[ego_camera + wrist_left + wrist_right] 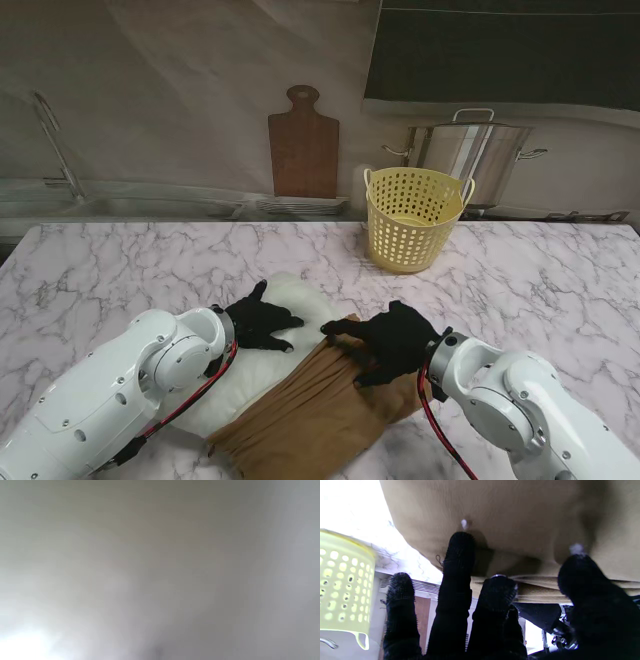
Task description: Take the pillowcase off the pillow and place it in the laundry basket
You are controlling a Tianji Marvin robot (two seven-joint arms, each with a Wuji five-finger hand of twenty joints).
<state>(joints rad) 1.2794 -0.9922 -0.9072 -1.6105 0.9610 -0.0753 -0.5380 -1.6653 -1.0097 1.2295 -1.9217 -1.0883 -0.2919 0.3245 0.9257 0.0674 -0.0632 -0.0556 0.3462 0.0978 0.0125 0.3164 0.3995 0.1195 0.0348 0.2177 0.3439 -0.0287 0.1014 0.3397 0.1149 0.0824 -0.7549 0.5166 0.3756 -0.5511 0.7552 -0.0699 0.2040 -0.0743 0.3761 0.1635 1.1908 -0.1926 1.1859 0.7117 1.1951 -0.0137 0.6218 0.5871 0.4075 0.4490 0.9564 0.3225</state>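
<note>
Looks like a kitchen. Marble counter, far steel pot, cutting board against wall, tap far left.

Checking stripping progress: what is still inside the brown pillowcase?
The white pillow sticks out of the pillowcase at its far-left end, under the left hand. How much remains inside is covered by fabric.

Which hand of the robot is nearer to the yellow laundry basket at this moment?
The right hand, resting on the brown pillowcase, is nearer to the laundry basket. The left hand lies on the white pillow, farther left of it.
</note>
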